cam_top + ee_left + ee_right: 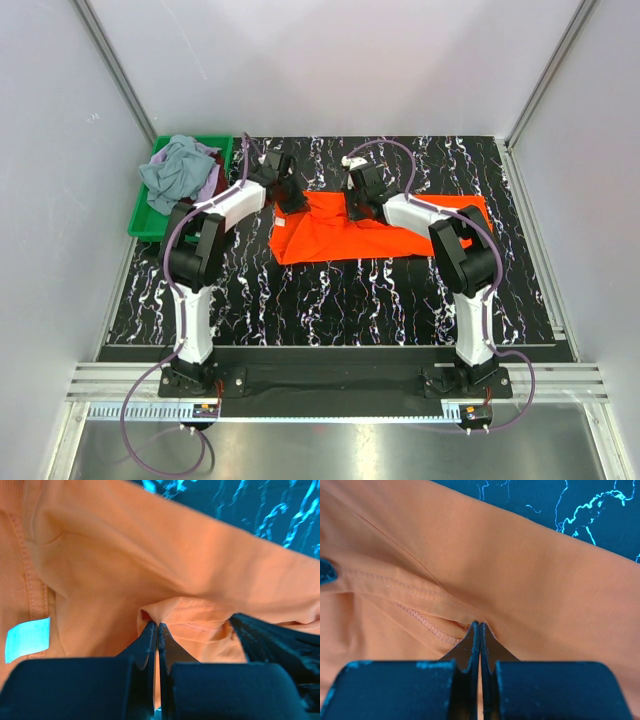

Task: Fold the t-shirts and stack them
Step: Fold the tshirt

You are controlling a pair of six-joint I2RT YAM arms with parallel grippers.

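Top external view, left to right. Far left of the left pincer [290,200]: green bin [140,218] hard against the left wall, heaped with loose t-shirts [180,172] (grey-blue on top, lilac and dark red edges showing), just beside that arm's elbow, so little room on that side. Nearer the bases: bare stretch of the black marbled table [330,300], open from side to side. Left pincer clenched on a raised fold of the orange-red t-shirt [340,238] at its far left corner. In the left wrist view, tips pressed together with a hemmed pinch of cloth between them, and white neck label [27,639] lying flat to the left of the tips. Right pincer [358,205] just to the right, near but apart, likewise clenched on a stitched fold of the same shirt along its far edge. Shirt itself spread as a long wrinkled band across the table's middle, reaching right under the right arm and stopping short of the right table edge.
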